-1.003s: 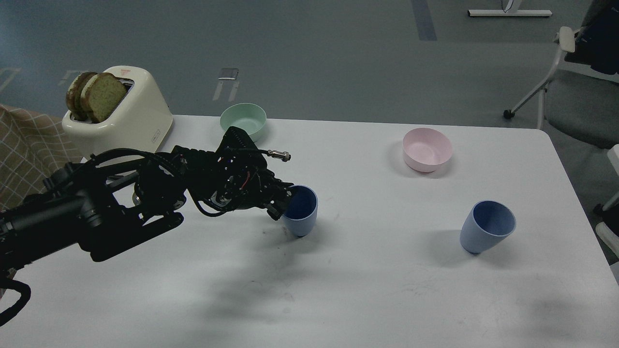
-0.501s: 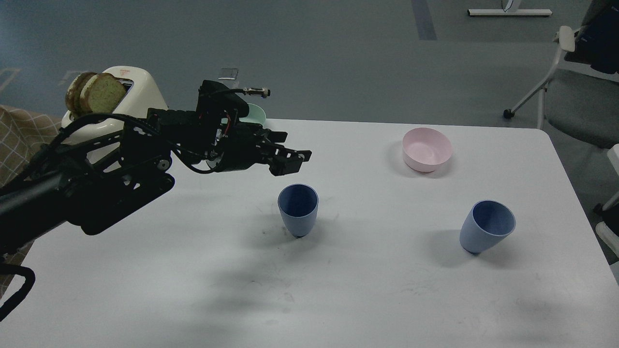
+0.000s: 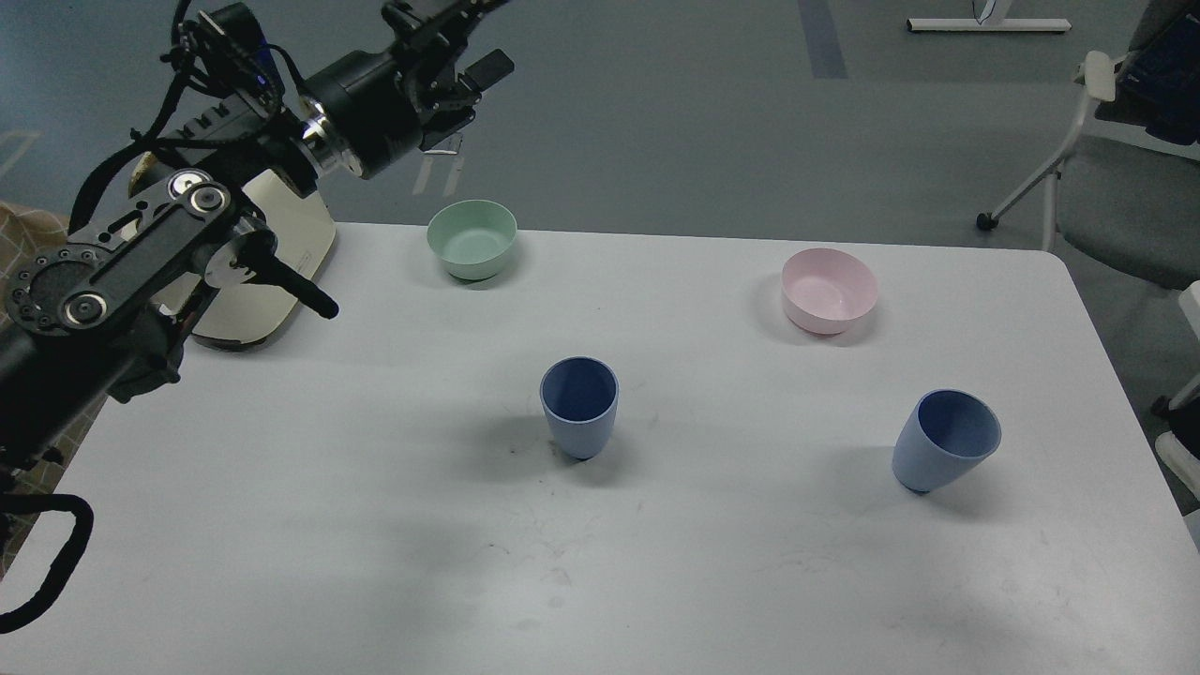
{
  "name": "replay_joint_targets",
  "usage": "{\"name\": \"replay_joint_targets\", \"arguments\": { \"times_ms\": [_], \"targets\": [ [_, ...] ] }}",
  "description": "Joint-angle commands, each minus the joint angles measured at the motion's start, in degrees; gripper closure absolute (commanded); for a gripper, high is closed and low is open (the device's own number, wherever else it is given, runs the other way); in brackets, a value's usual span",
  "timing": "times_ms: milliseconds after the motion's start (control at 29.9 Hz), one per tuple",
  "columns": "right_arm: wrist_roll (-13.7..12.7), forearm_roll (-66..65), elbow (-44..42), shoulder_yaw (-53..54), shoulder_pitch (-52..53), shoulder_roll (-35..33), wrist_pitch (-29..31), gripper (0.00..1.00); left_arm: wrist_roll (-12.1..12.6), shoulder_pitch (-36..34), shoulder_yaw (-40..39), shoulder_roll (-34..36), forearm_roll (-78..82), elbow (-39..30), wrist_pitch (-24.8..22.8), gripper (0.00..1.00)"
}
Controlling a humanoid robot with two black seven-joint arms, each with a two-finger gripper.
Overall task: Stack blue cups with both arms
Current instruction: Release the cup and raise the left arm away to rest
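Two cups (image 3: 579, 406) (image 3: 945, 440) stand well apart on the table (image 3: 375, 525); probably light, rigid, smooth, best pinched at the rim. Left gripper (image 3: 448, 42) high, empty, open; right unseen.

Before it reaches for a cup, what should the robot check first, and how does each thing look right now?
1. Both cups upright and open side up: ok. The middle blue cup and the right blue cup both stand mouth up on the white table.
2. Cups apart, not yet stacked: ok.
3. Space around each cup free: ok. The green bowl and pink bowl sit well behind them.
4. Left tool empty: ok, it is raised far above the table with nothing in it.
5. Left tool open: ok, its fingers are spread.
6. Right arm ready: cannot tell, it is not in view.
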Motion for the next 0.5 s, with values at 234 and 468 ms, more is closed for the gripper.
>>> {"name": "replay_joint_targets", "arguments": {
  "times_ms": [234,468],
  "targets": [
    [0.35,-8.46,13.78,-5.41,-10.61,-10.35,-0.02,0.0,0.19,0.6,-9.34,-7.3,-7.03,7.47,0.6,0.04],
    [0.27,-20.84,14.75,-14.37,-10.43,-9.92,-0.02,0.0,0.54,1.22,-10.39,-6.51,-7.38,8.43,0.51,0.04]
  ]
}}
